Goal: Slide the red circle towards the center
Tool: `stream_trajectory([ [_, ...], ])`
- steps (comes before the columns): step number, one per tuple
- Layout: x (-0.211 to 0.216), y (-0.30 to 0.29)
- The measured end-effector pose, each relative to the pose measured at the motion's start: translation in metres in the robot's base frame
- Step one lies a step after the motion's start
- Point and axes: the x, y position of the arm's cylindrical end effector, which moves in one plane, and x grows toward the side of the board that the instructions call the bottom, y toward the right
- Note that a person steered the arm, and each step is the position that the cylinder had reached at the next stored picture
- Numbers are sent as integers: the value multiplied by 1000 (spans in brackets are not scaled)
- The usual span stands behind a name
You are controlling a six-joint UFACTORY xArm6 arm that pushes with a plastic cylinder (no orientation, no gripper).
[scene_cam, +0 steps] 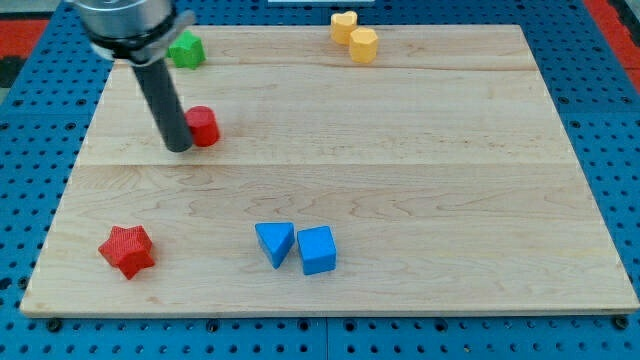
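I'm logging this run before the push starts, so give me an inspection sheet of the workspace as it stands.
Surface: wooden board, flat, pale planks.
Job's thing: red circle in the upper left area, well off centre.
Clutter: green block near the top left; yellow heart touching yellow block at the top; red star at the lower left; blue triangle beside blue cube at the bottom.
Grippers: none; my tip sits against the red circle's left side.
Cables: nothing seen.
Surroundings: blue perforated base.
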Motion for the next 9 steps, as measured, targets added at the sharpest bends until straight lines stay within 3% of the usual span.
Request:
stream_trajectory([
  [2, -12, -84],
  [4, -12, 22],
  [5, -18, -10],
  [7, -38, 84],
  [8, -69, 91],
  [9, -57, 191],
])
